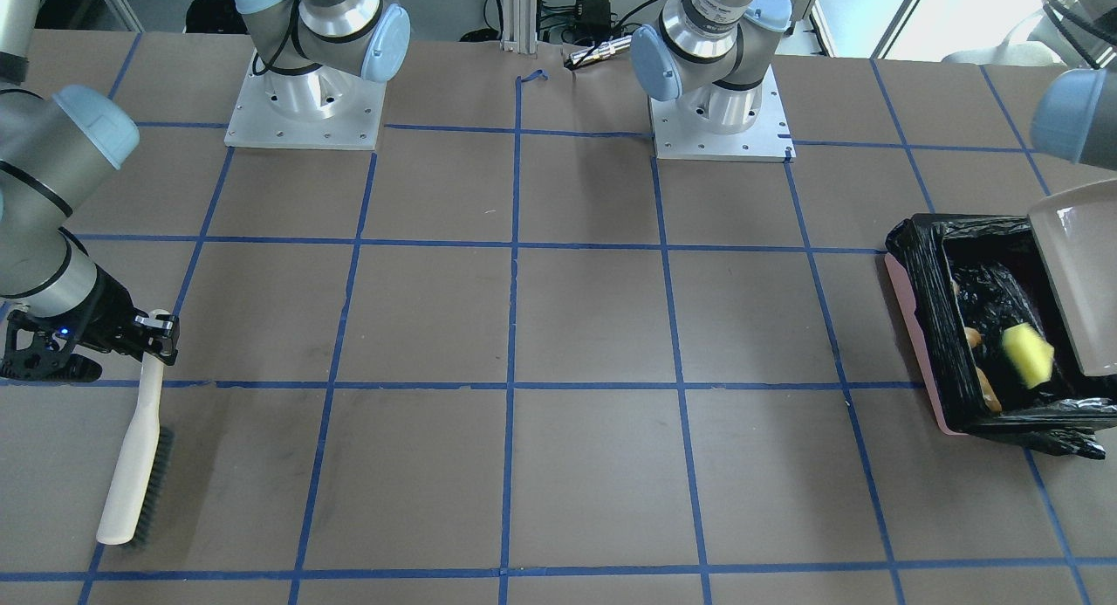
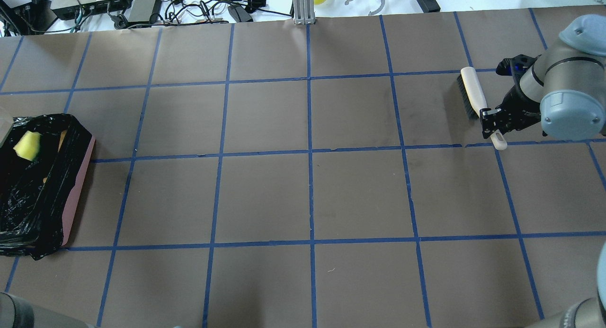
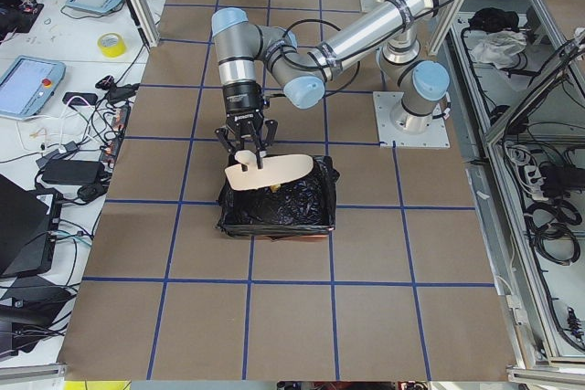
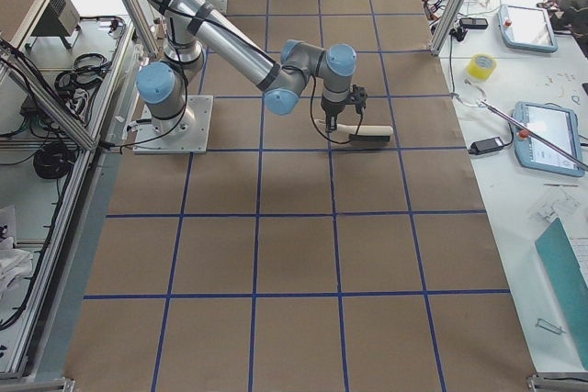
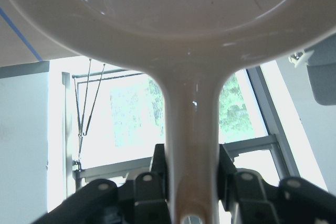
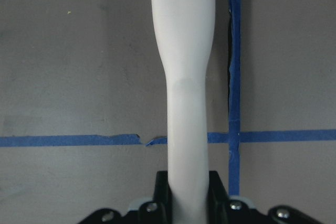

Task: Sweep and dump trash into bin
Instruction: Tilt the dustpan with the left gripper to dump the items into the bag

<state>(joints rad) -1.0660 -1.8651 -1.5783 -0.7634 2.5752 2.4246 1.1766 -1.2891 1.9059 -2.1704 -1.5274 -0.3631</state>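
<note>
Your left gripper (image 5: 191,174) is clamped tight on the handle of the beige dustpan (image 1: 1078,273). It holds the pan tipped steeply over the bin (image 1: 914,326), so the load slides off the lip into the liner rather than onto the table. The green-and-yellow sponge (image 1: 1027,354) sits inside the black bag, blurred enough that it may be in motion. Two tan pieces (image 1: 973,336) lie beside it along the liner wall. Your right gripper (image 6: 188,195) is closed around the handle of the brush (image 1: 131,465), which it holds low over the table well apart from the bin, parked out of the way. I judge the dump nearly done.
</note>
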